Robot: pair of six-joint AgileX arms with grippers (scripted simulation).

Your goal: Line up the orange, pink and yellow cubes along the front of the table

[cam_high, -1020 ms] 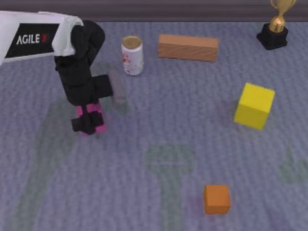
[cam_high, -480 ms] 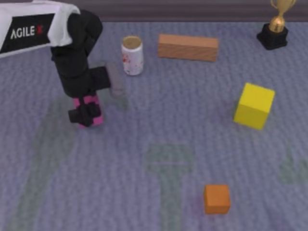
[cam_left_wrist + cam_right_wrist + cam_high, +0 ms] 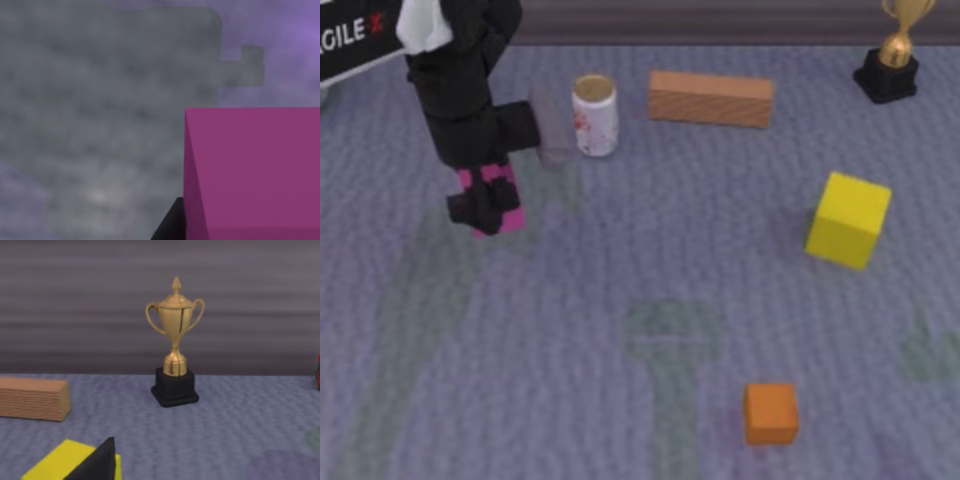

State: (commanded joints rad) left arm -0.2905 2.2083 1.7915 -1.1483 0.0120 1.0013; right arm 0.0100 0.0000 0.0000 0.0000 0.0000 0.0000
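Our left claw (image 3: 487,207) grips the pink cube (image 3: 490,190) at the table's (image 3: 620,280) far left, apparently lifted, to carry it frontward beside the orange cube (image 3: 770,413).

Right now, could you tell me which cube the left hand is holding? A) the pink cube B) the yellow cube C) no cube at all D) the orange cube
A: in the top view the left hand is closed around the pink cube, while the yellow cube and orange cube sit free on the table.
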